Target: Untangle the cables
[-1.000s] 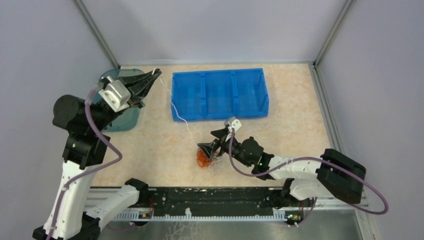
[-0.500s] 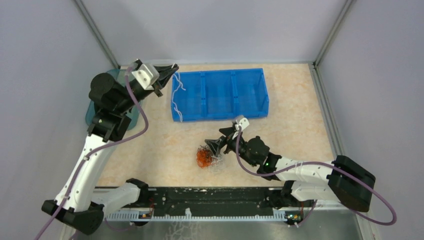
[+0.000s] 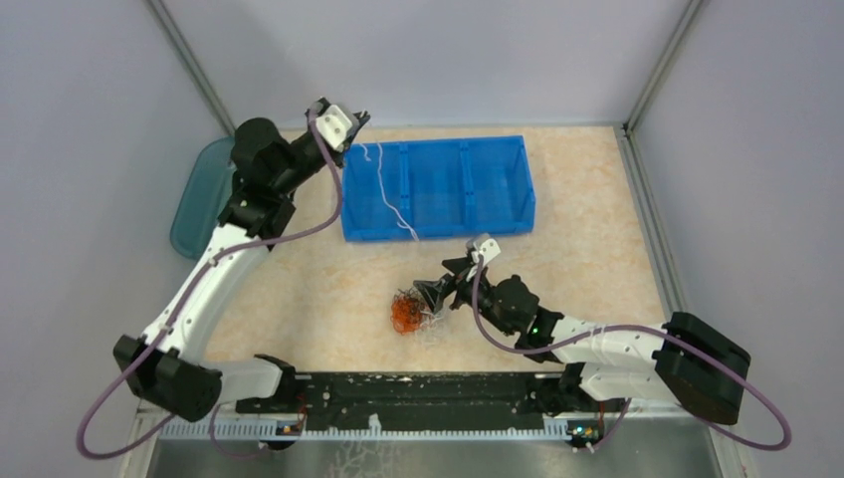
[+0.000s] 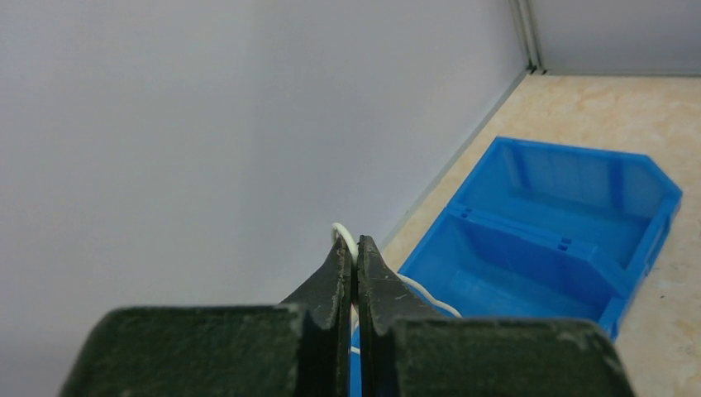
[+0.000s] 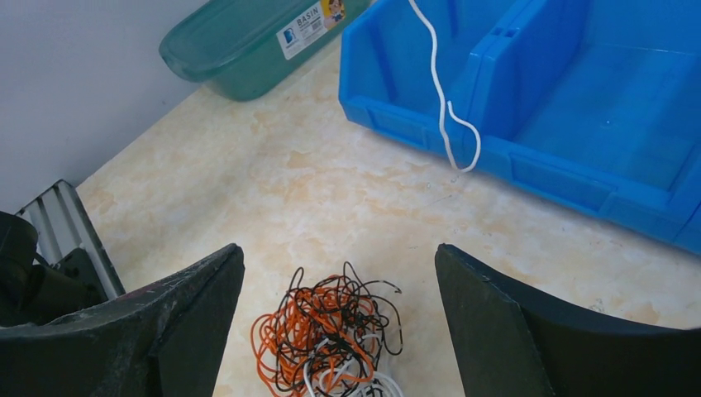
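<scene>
Top external: our left gripper (image 3: 356,119) pinches the white cable (image 5: 435,62), dangling it over the left compartment of the blue bin (image 3: 498,225); our right gripper (image 3: 435,284), jaws wide, hovers above the orange-black tangle (image 3: 405,312) on the bin's near side.

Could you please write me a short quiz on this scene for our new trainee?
1. True or false: the left gripper is shut on a white cable.
2. How many compartments has the bin?
3. The tangle lies: A in the bin; B on the table, by the open right gripper; C in the left gripper.
Key: 1 true; 2 three; 3 B.
</scene>
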Controlling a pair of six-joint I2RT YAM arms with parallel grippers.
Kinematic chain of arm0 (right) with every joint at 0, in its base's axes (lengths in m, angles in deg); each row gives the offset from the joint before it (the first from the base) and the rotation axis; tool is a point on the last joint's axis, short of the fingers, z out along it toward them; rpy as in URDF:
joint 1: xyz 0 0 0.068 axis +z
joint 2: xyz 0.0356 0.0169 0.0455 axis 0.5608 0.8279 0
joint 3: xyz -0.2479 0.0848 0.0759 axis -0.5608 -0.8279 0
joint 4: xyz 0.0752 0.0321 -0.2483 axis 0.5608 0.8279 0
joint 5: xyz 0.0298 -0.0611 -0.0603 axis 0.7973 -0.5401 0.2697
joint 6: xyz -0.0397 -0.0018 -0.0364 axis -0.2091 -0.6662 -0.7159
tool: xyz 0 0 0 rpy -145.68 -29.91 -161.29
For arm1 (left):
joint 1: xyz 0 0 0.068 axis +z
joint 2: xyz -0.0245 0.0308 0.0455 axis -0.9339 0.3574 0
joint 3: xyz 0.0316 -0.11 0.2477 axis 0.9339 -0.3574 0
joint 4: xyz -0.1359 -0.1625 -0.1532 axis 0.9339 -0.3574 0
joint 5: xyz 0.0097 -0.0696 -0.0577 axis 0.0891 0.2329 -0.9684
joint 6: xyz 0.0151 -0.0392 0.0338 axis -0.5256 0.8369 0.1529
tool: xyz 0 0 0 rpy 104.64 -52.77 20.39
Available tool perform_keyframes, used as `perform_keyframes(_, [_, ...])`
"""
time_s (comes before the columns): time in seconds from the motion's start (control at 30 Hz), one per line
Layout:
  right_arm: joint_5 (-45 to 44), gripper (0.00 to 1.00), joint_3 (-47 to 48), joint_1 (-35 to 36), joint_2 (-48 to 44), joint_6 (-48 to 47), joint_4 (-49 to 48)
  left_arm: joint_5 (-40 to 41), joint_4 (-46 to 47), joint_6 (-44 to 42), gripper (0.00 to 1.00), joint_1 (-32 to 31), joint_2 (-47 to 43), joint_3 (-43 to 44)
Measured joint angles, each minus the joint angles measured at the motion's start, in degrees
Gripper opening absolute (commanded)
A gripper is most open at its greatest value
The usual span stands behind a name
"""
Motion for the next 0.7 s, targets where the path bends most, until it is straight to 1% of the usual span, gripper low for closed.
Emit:
perform_keyframes(0.1, [-0.39, 0.86, -0.46, 0.00, -1.09, 0.13, 0.39, 2.73, -1.38, -1.22, 0.01, 0.00, 5.16, 1.90])
perform_keyframes(0.2, [-0.42, 0.86, -0.44, 0.00, -1.66, 0.35, 0.50, 5.70, -4.17, -1.73, 0.02, 0.00, 11.15, 6.19])
perform_keyframes(0.27, [-0.39, 0.86, -0.33, 0.00, -1.66, 0.37, 1.20, 6.99, -5.55, -2.05, 0.02, 0.04, 13.64, 7.72])
perform_keyframes(0.47, [-0.37, 0.86, 0.44, -0.02, -1.64, 0.50, 4.81, 8.61, -10.32, -2.49, 0.03, 0.09, 16.24, 9.68])
perform_keyframes(0.7, [-0.28, 0.85, 6.08, -0.37, -1.99, 1.44, 13.68, 8.66, -15.63, -1.81, 0.03, 1.25, 18.10, 10.73])
